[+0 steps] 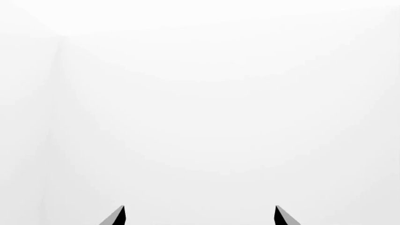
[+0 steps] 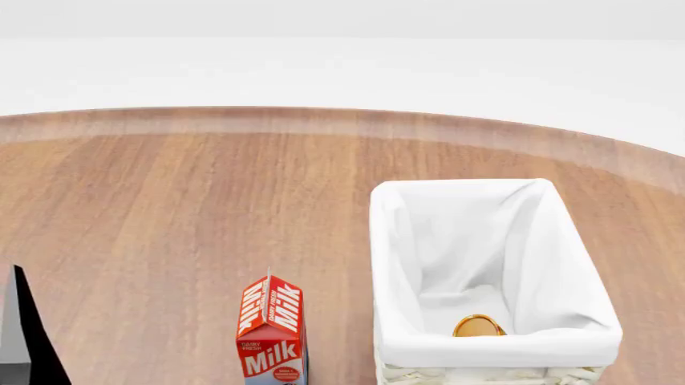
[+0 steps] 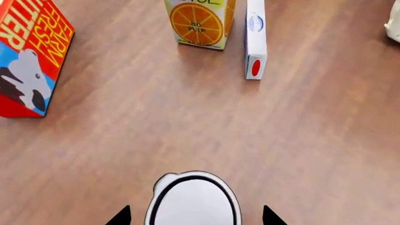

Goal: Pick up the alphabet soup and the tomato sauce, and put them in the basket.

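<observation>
The basket, cream wicker with a white liner, stands at the right of the head view. Inside it, at the near end, shows a golden round base, which I take for the alphabet soup lying down. In the right wrist view a can's pale lid with a dark rim sits between the tips of my right gripper. A gap shows on each side, so the gripper is open. The label is hidden; it looks like the tomato sauce. My left gripper is open, with only blank white before it.
A red milk carton stands just left of the basket. Beyond the can on the wooden table are a red butter box, an orange juice carton and a slim white box. A dark arm part shows at the lower left.
</observation>
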